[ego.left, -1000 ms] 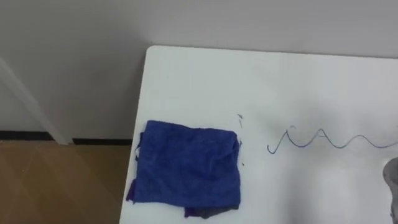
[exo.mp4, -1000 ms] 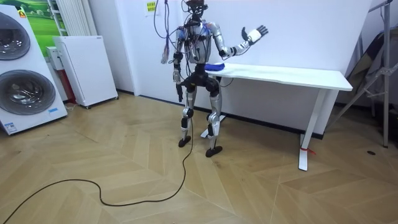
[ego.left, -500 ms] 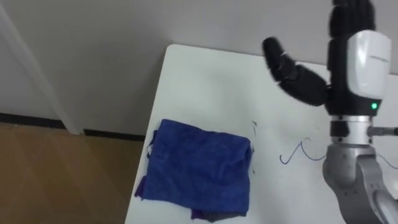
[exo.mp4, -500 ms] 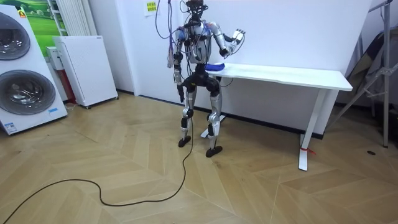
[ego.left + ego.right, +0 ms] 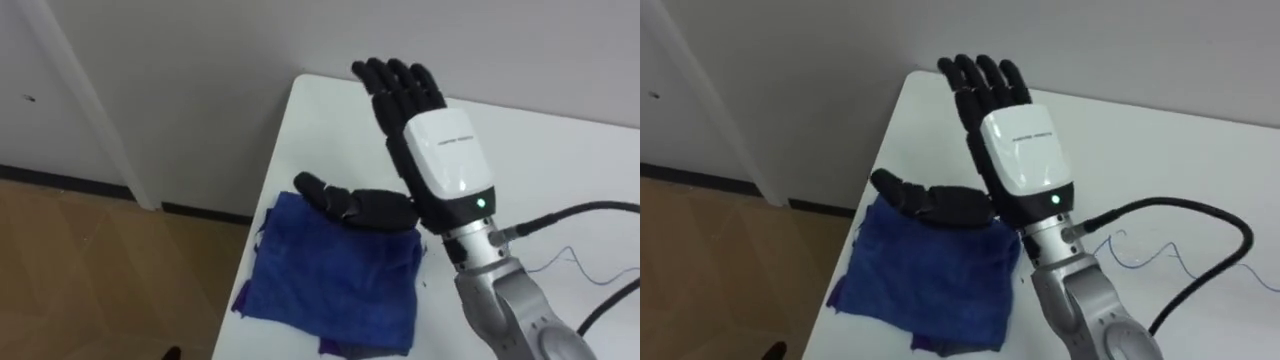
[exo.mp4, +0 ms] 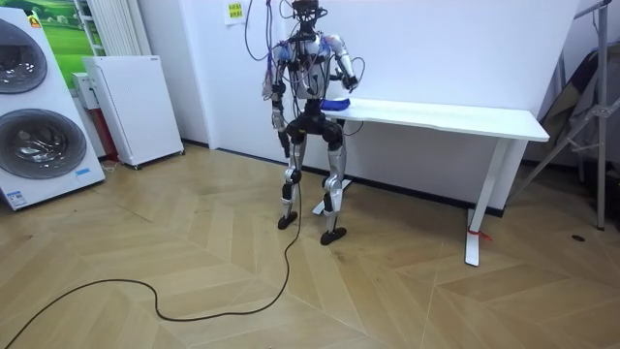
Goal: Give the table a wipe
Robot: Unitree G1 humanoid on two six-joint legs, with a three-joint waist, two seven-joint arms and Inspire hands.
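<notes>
A blue cloth (image 5: 330, 285), loosely folded, lies on the left end of the white table (image 5: 570, 150). My right hand (image 5: 440, 165) hovers over the cloth's far right part, open, back of the hand towards me. Its fingers point away to the wall and its thumb (image 5: 350, 203) sticks out left across the cloth's far edge. A thin blue wavy pen line (image 5: 575, 262) runs on the tabletop to the right of the cloth. In the room view I stand at the table's end (image 6: 455, 118), and my left hand (image 6: 279, 136) hangs at my side.
A white wall rises just behind the table. Wooden floor (image 5: 90, 270) lies beyond the table's left edge. In the room view a white cabinet (image 6: 136, 107) and washing machines (image 6: 34, 116) stand far to the room view's left.
My right hand has swung in from the right and come down over the cloth. The eye view has shifted to the left.
</notes>
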